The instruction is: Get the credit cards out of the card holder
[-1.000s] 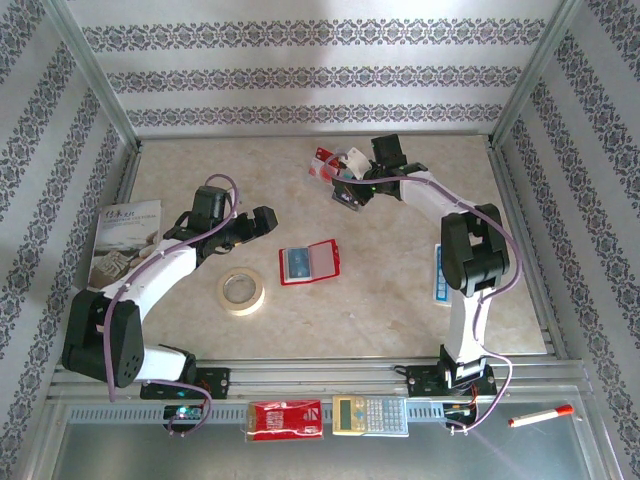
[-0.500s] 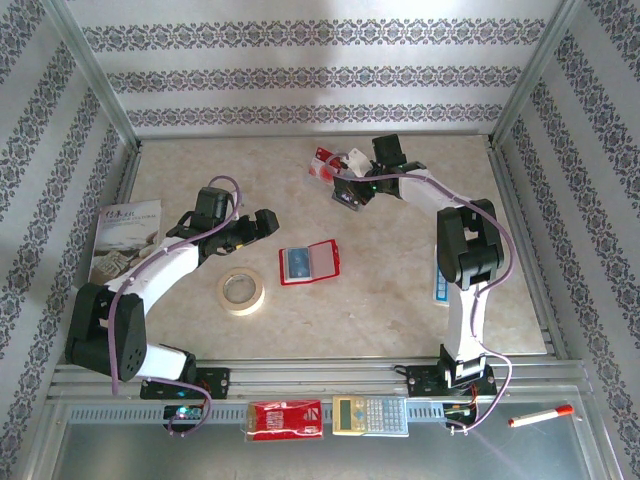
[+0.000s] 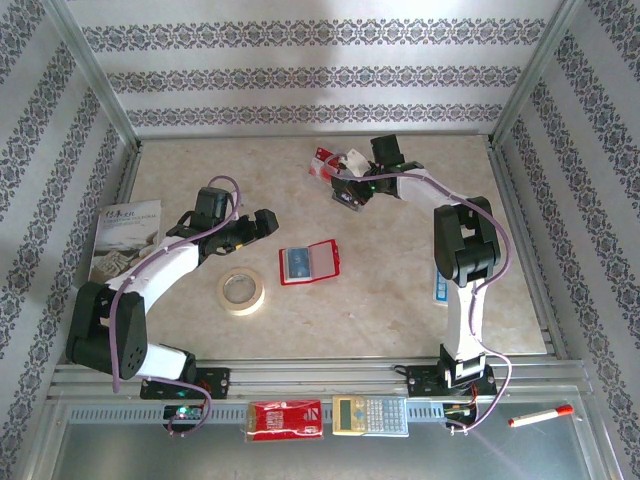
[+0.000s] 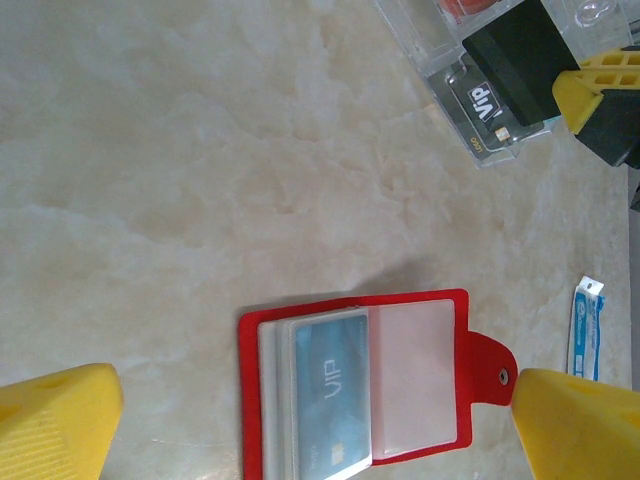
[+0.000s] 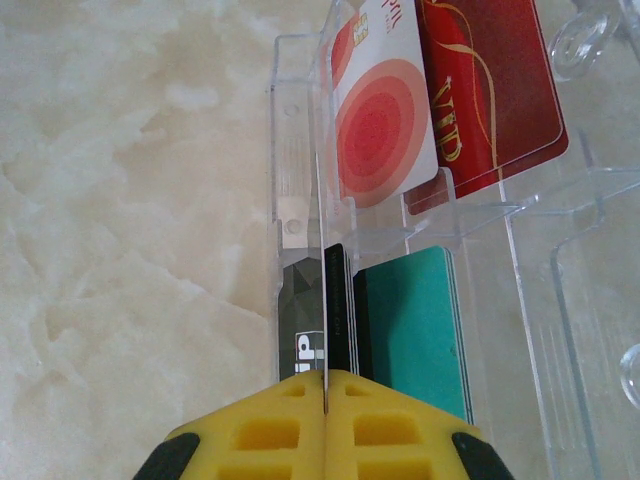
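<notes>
The red card holder lies open on the table, a blue card in its clear pocket. My left gripper hovers open just left of it; in the left wrist view the yellow fingers stand wide on either side of the holder. My right gripper is shut on a thin card seen edge-on, its colour hidden, at a clear stand. The stand holds a red-and-white card, a dark red card, a teal card and a black card.
A tape roll lies near the holder and a booklet at the left edge. A blue-and-white pack lies by the right arm. On the front rail sit a red packet, a calculator and a marker.
The left arm's shoulder has swung slightly right and the right arm's elbow slightly left. Both grippers stay almost where they were; the holder has not moved.
</notes>
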Available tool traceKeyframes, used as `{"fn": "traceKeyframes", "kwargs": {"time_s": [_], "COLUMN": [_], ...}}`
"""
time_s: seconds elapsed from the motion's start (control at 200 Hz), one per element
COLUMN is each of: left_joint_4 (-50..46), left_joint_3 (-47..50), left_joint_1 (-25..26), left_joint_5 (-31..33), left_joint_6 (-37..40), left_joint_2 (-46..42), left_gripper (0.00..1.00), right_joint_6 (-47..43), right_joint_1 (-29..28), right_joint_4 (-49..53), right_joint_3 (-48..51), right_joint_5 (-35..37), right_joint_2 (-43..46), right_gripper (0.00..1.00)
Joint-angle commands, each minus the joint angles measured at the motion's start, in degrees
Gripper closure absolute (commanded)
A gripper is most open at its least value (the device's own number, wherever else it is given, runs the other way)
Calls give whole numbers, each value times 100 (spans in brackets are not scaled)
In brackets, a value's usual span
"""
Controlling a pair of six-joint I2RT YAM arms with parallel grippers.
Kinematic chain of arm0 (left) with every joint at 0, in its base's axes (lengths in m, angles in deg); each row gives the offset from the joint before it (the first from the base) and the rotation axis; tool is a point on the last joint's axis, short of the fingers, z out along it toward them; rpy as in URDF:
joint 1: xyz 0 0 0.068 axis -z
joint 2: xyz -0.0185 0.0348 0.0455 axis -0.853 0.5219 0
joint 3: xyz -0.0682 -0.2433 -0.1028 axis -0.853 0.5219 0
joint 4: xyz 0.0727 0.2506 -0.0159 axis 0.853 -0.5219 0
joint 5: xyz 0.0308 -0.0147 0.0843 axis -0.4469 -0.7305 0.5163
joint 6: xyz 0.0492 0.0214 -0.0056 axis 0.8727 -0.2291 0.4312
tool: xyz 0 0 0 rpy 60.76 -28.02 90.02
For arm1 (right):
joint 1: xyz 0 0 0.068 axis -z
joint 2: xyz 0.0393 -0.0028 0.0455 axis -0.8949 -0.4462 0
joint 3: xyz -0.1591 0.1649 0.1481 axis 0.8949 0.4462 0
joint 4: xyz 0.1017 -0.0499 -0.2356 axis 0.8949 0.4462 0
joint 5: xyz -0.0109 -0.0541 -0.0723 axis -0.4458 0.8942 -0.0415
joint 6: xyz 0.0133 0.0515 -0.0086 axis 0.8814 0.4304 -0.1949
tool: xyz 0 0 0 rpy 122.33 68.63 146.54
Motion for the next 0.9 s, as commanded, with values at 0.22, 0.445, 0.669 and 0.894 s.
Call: {"fn": "traceKeyframes", "kwargs": {"time_s": [0.22, 0.445, 0.669, 0.894], "left_joint_4": [-54, -42, -24, -48], "left_joint_3": [-139, -112, -120, -146], "left_joint_1": [-98, -104, -109, -111], "left_joint_5": [-123, -145, -171, -186], "left_joint_6": [68, 68, 60, 54], "left_joint_2": [88, 93, 127, 132], "left_gripper": [0, 0, 0, 0], "right_joint_6": [-85, -104, -2, 297], "right_joint_1": [132, 137, 140, 149], "right_joint_4": [-132, -137, -180, -255], "right_joint_3": [304, 353, 284, 199], "right_joint_5": [-124, -151, -23, 148], "right_joint_2": [263, 267, 192, 267], "right_gripper": [100, 100, 92, 78]}}
